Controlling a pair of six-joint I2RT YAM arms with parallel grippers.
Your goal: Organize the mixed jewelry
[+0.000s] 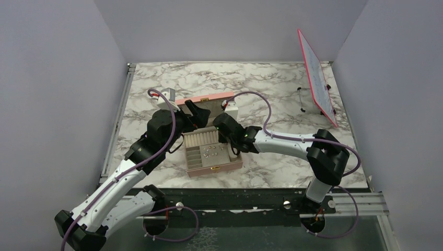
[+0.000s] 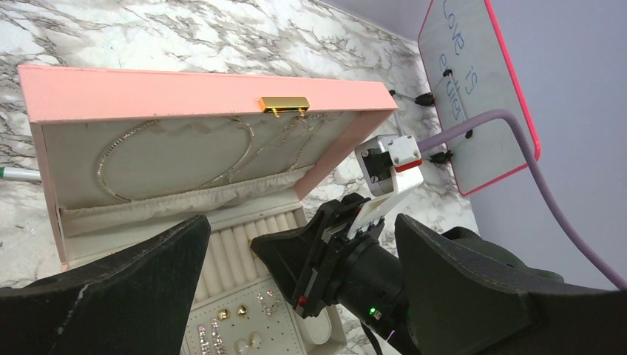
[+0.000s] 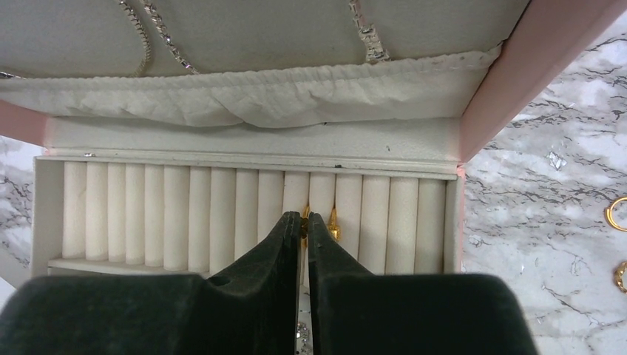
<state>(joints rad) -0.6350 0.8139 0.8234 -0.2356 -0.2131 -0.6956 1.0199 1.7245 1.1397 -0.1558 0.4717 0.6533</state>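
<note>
My right hand (image 3: 306, 222) is the one on the job. Its two black fingers are pinched almost together, and a small gold-coloured ring (image 3: 304, 215) shows in the slit at their tips. I take that as a grip on the ring, though only a sliver of it is visible.

What matters is how that ring lines up with the row of cream padded ring rolls (image 3: 177, 214) in the pink rectangular jewellery box (image 3: 517, 74). The rolls run lengthwise straight away from my fingers. The groove between two of them sits directly under the tips, so the slit between the fingers is parallel to the groove. A second gold piece (image 3: 333, 225) is already lodged one groove to the right, just beside my right finger, so I judge that any sideways drift would knock it.

Two more gold rings (image 3: 617, 214) lie loose on the marble worktop (image 3: 532, 222), to the right of the box and well apart from the hand. Small earrings (image 2: 240, 314) rest in the tray nearer the box front.

My left hand (image 2: 302, 222) hangs wide open in front of the lid and holds nothing. The right arm is much the nearer to the rolls.
</note>
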